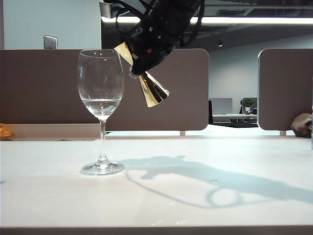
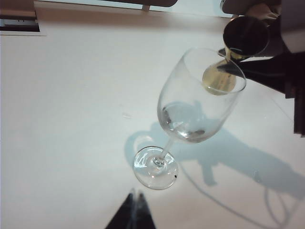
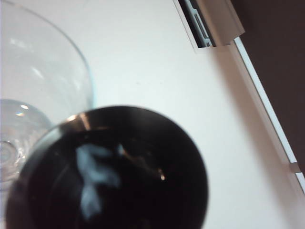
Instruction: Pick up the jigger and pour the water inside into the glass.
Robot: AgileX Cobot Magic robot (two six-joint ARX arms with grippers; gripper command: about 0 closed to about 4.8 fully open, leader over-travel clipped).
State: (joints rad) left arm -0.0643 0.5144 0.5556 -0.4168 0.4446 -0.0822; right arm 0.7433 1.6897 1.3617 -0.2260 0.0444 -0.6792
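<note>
The left claw (image 2: 132,210) hangs well above the white tabletop (image 1: 49,196), away from the glass's foot, its fingers pressed together and holding nothing. The glass (image 1: 101,110) stands upright with water (image 1: 101,105) in its bowl. Beside its rim on the right, the right claw (image 1: 146,51) is clamped on the tilted jigger (image 1: 152,90), upper cone at the rim.

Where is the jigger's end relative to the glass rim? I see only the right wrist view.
Observer: The exterior view shows the jigger tilted in the right gripper, its upper end at the rim of the glass.
Operator: Is water in the glass?
Observer: Yes, water lies low in the bowl.
Operator: And the left gripper?
Observer: The left gripper hangs above the table away from the glass foot, jaws together, holding nothing.
</note>
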